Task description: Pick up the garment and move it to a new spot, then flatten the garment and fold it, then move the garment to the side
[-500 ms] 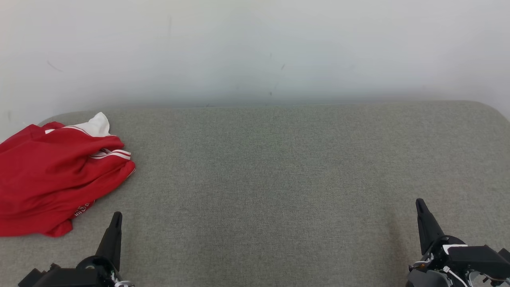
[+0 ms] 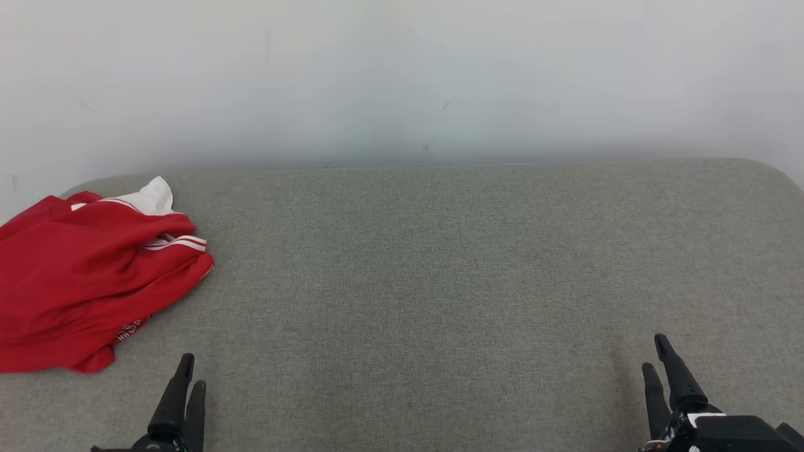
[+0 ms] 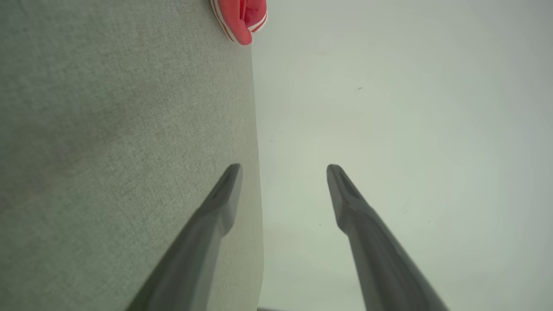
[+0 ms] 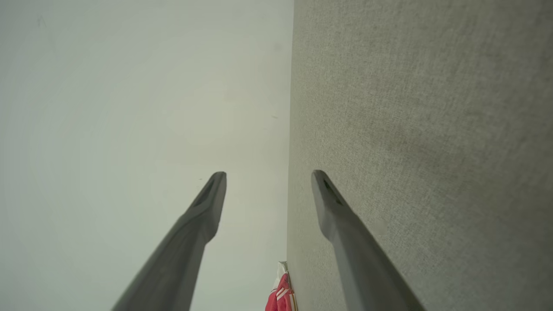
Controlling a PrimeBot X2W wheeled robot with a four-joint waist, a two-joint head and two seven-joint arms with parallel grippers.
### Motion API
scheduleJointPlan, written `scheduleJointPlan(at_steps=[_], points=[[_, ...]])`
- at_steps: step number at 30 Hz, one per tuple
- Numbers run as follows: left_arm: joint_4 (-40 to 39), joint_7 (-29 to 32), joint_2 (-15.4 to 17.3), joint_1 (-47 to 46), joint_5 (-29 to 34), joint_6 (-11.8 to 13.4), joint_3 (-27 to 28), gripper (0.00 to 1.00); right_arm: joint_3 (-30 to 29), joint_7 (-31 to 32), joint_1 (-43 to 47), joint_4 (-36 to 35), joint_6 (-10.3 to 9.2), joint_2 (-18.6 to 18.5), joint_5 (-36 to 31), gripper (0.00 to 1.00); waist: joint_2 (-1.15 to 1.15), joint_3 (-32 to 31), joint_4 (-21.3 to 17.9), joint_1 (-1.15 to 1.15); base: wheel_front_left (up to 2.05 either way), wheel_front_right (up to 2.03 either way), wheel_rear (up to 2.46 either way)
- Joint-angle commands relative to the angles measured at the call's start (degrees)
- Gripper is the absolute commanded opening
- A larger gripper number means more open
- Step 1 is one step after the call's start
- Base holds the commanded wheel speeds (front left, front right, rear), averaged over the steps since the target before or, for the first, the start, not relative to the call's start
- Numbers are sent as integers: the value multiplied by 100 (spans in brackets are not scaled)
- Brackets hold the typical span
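Observation:
The garment (image 2: 88, 276) is red with white trim and lies crumpled at the far left of the grey fabric surface (image 2: 440, 282), partly over its left edge. My left gripper (image 2: 193, 371) stands open and empty near the front edge, just right of and nearer than the garment. My right gripper (image 2: 653, 353) is open and empty at the front right, far from the garment. In the left wrist view the spread fingers (image 3: 216, 207) point past a corner of the garment (image 3: 242, 17). In the right wrist view a bit of the garment (image 4: 281, 293) shows at the bottom.
A pale wall (image 2: 402, 75) rises right behind the surface's back edge. The surface has rounded back corners (image 2: 772, 172). The wide stretch of grey fabric between the two grippers is bare.
Both grippers have drawn back toward the front edge and opened, so both fingers of each now show in the head view. The garment has not moved.

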Motion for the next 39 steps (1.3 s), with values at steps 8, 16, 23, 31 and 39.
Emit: scheduleJointPlan(at_steps=[8, 16, 23, 31, 39], points=[[-259, -267, 27, -98, 410, -21, -9, 100, 159, -266, -108, -282, 10, -11, -452, 100, 0, 11, 11, 0, 0, 0, 0], [-456, -476, 33, -117, 1267, 55, 7, 100, 239, -474, -108, -429, 12, -13, -1318, 100, 0, 31, 20, 0, 0, 0, 0], [-650, -642, 38, -90, 2083, 158, -41, 100, 332, -641, -105, -536, 14, -15, -2136, 100, 0, 48, 19, 0, 0, 0, 0], [-829, -819, 43, -38, 3163, 228, -134, 100, 445, -818, -73, -621, 15, -17, -3198, 100, 0, 62, 21, 0, 0, 0, 0], [-942, -981, 65, 32, 4318, 320, -280, 100, 582, -982, -50, -622, 17, -18, -4208, 100, 0, 62, 22, 0, 0, 0, 0]])
